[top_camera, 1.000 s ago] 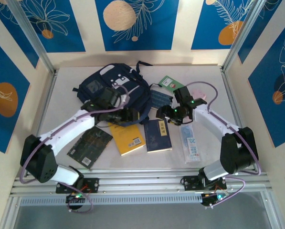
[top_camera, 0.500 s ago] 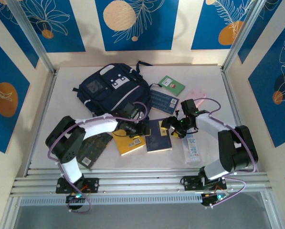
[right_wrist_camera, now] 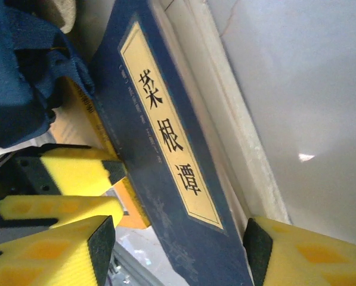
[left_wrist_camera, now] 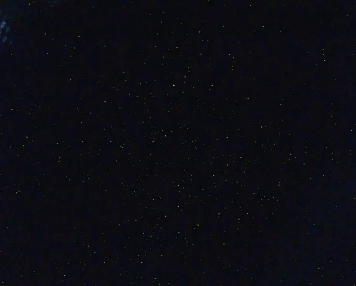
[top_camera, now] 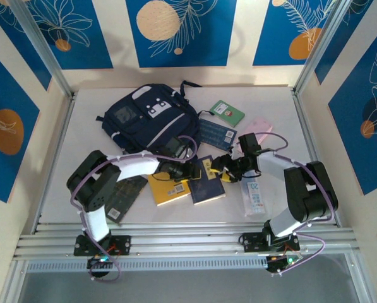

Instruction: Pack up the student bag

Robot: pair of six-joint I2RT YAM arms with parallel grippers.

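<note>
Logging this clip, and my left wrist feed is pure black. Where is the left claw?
Observer: From above, the left claw is over the seam where a yellow book meets a navy book, near the student bag.
Operator: And the right one?
Observer: The right claw straddles that navy book, jaws apart, a yellow finger on either side.
Operator: Anything outside the bag?
Observer: Both books, a dark book and a green booklet lie on the table.
</note>
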